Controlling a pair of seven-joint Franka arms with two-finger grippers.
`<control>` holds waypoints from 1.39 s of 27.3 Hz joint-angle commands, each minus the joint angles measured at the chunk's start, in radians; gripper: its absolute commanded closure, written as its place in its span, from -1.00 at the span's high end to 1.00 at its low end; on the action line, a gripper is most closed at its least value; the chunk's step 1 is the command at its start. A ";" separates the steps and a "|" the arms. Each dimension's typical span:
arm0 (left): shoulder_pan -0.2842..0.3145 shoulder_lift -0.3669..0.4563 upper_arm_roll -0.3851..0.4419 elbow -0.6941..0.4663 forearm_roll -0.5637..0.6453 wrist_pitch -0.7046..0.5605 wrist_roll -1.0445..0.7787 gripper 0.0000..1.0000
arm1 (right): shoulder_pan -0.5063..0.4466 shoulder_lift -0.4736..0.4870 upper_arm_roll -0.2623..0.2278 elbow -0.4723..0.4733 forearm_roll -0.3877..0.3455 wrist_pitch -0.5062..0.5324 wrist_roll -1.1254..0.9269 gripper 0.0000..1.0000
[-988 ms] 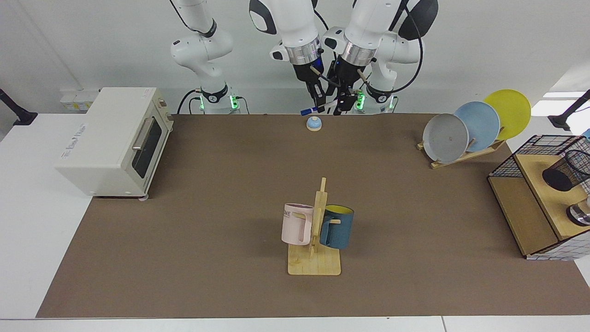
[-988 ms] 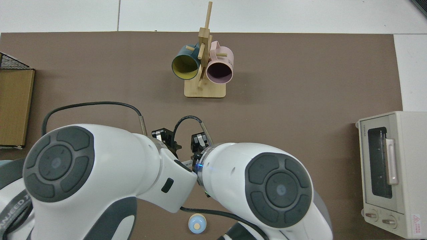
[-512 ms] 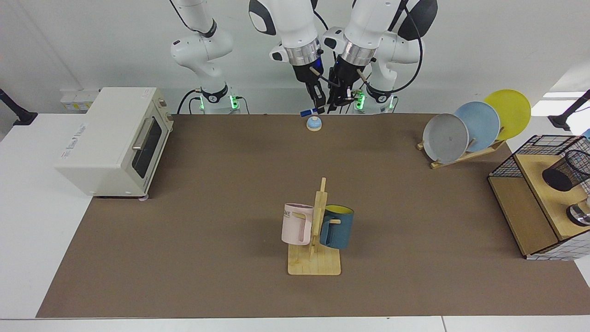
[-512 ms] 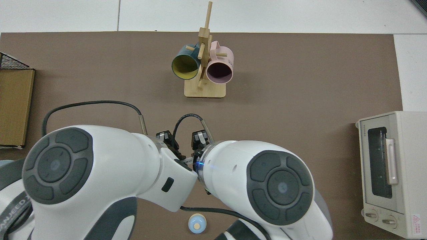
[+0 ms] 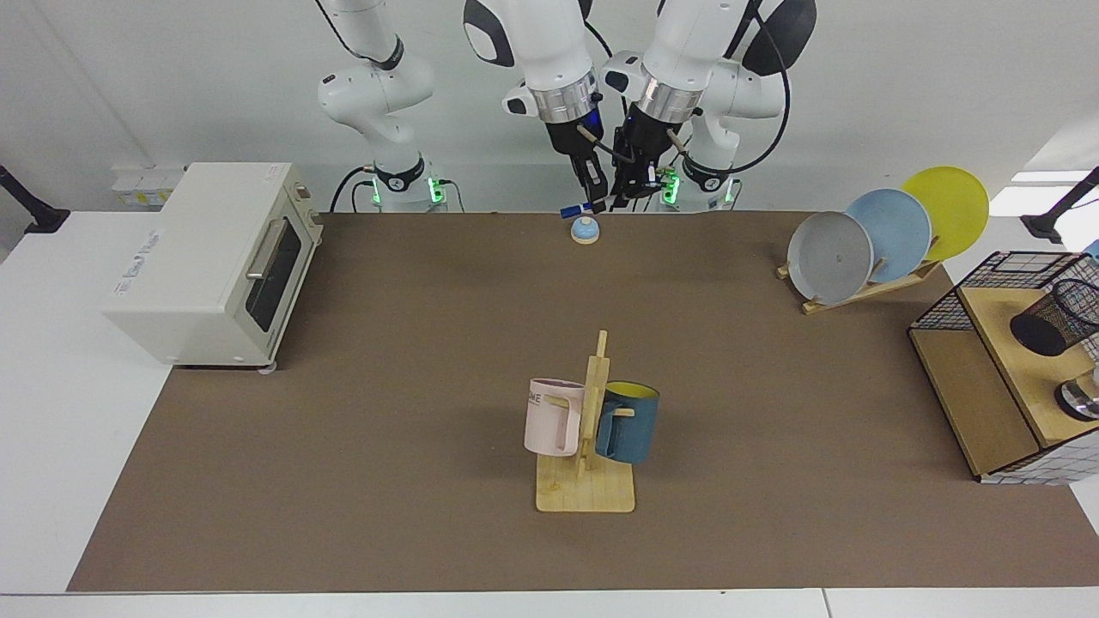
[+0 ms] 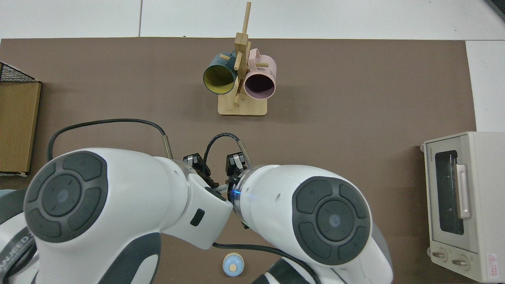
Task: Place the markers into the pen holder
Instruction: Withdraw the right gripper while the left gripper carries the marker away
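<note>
Blue-capped marker [image 5: 582,207] is being held in the air at the far edge of the counter [image 5: 429,343], lying nearly level, just above the small blue bell [image 5: 585,230]; right tool [image 5: 592,196] is clamped on its barrel near the blue cap; left tool [image 5: 625,193] is sitting at the marker's other end, and whether its fingers are closed on the barrel cannot be told from either view; in the top view both wrists are crowding together and hiding the marker almost entirely.

Compared with one second ago: the two tools are drawing closer to one another, so less of the white barrel is showing between them; the marker's capped end is staying at nearly the same spot over the bell; both arms are staying almost still.

Pen holder [image 5: 1054,319] is standing upright on the wooden shelf [image 5: 996,326] inside the wire basket [image 5: 970,292] at the counter's edge, well apart from the marker; unchanged.

Mug rack [image 5: 588,429], toaster oven [image 5: 215,257] and plate rack [image 5: 884,236] are showing no shift.
</note>
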 commanded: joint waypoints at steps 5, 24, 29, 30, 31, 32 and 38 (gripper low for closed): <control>0.002 -0.019 0.019 -0.010 0.030 0.017 -0.008 -1.00 | -0.045 -0.010 -0.009 0.003 -0.010 -0.029 -0.074 1.00; 0.028 -0.021 0.030 0.004 0.159 0.006 -0.084 -1.00 | -0.289 -0.099 -0.014 0.005 -0.052 -0.318 -0.930 1.00; 0.081 -0.018 0.030 0.004 0.191 0.010 -0.090 -1.00 | -0.364 -0.099 -0.017 0.005 -0.073 -0.338 -1.212 1.00; 0.089 -0.018 0.030 0.003 0.194 0.012 -0.097 -1.00 | -0.381 -0.099 -0.015 0.005 -0.075 -0.338 -1.264 1.00; 0.098 -0.018 0.030 0.004 0.196 0.012 -0.104 -1.00 | -0.394 -0.099 -0.015 0.005 -0.075 -0.338 -1.315 1.00; 0.110 -0.018 0.030 0.004 0.196 0.010 -0.118 -1.00 | -0.406 -0.099 -0.015 0.005 -0.073 -0.338 -1.364 1.00; 0.170 -0.016 0.030 0.003 0.202 -0.029 -0.160 -1.00 | -0.466 -0.093 -0.014 0.005 -0.076 -0.338 -1.597 1.00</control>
